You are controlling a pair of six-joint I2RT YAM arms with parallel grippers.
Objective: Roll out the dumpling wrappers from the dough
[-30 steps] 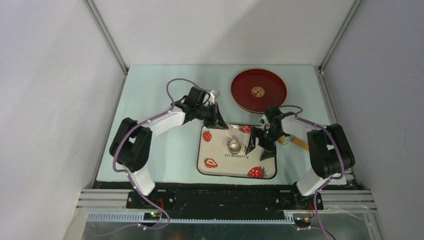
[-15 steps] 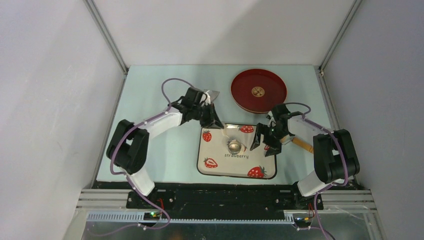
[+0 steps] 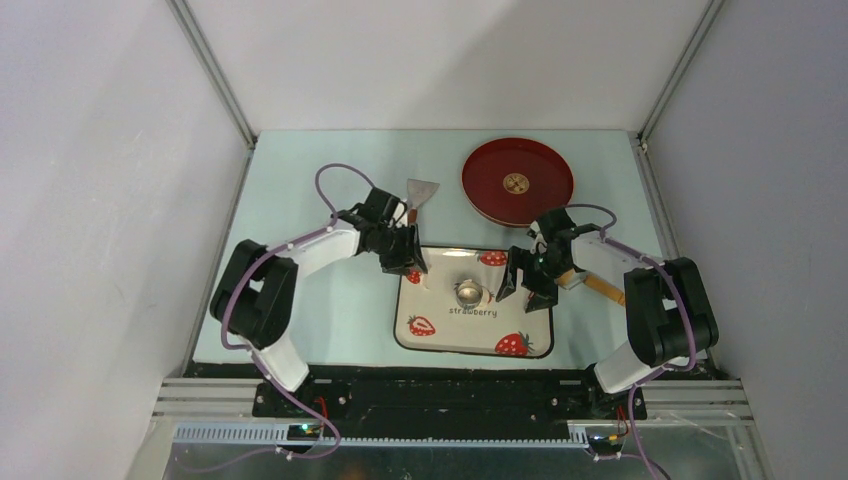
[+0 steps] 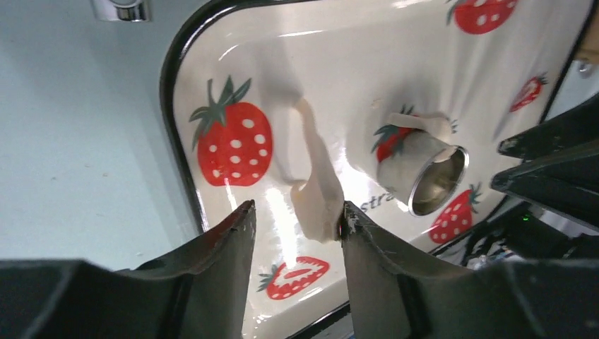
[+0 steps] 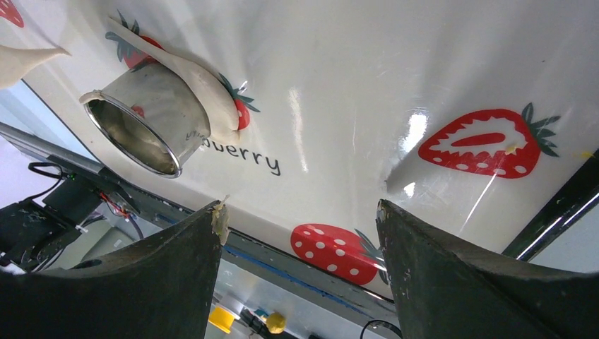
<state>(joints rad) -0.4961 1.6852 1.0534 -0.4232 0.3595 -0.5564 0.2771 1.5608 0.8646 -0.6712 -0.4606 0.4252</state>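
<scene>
While my left claw (image 3: 404, 262) hangs over the strawberry tray's (image 3: 470, 335) far-left corner in the top view, my right claw (image 3: 522, 288) hovers over its right side.

From my left wrist, my jaws stand apart. The dough (image 4: 316, 185), a limp pale strip, hangs over the tray, stuck to one fingertip (image 4: 367, 244). I judge it soft, sticky and tearable, best pinched at one end.

From my right wrist, my jaws gape empty, and more dough drapes the metal cutter (image 5: 141, 123).

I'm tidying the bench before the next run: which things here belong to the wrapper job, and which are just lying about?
Job: dough; cutter ring; strawberry tray.
Lying about: scraper; wooden-handled tool, partly hidden; red plate.
</scene>
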